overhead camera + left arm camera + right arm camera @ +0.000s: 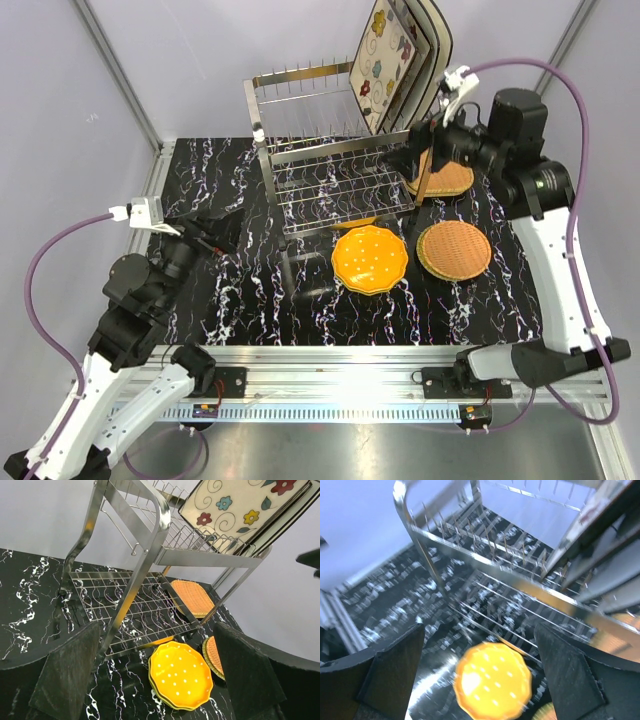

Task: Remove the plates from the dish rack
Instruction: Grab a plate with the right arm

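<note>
- Plates of three kinds are seen: at least two large square cream plates with coloured flowers and dark rims, two round tan woven-textured plates, and one round scalloped orange plate with pale dots, which is stacked on a yellow-green scalloped plate of which only the rim is shown.
- One tall two-tier shiny steel wire dish rack is stood on the black white-veined table; the square plates are leaned upright at the right end of its upper tier.
- The orange plate is laid on the table just in front of the rack, with the nearer tan plate just beside it on the right; the farther tan plate is laid by the rack's right end, partly hidden by the right arm.
- The left gripper is held left of the rack, its fingers spread wide, and nothing is gripped or touched.
- The right gripper is held near the rack's right end below the square plates, its fingers spread wide, and nothing is gripped.
</note>
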Motion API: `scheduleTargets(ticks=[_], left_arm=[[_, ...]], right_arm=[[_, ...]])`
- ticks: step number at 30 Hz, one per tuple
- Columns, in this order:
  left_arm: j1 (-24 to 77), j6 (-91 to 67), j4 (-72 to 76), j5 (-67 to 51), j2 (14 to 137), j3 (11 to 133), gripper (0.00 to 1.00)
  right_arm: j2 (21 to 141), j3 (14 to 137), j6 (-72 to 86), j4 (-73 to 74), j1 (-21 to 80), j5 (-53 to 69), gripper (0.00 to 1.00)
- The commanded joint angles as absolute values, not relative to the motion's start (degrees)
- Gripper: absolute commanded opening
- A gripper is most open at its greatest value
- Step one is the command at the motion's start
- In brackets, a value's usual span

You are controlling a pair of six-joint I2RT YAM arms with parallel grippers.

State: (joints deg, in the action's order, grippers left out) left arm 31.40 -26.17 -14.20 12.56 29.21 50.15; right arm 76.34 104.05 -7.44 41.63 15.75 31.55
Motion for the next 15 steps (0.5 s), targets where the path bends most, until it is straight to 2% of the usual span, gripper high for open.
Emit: scheduleTargets(ticks=[1, 8, 15], left_arm=[[31.29, -26.01, -12.83, 13.71, 28.30, 52.38, 0.99], [31.20, -25.84, -13.09, 13.80, 27.95, 52.21, 0.99], [31.20, -26.01, -12.83, 14.41, 27.51, 50.98, 0.99]], right_arm=[[79.79, 109.68, 6.13, 34.38, 16.08, 34.20, 1.00], [87.97, 121.62, 12.04, 34.98, 18.97, 14.37, 1.00], [91.84, 126.82, 10.55, 36.12, 22.58, 4.58, 1.00]])
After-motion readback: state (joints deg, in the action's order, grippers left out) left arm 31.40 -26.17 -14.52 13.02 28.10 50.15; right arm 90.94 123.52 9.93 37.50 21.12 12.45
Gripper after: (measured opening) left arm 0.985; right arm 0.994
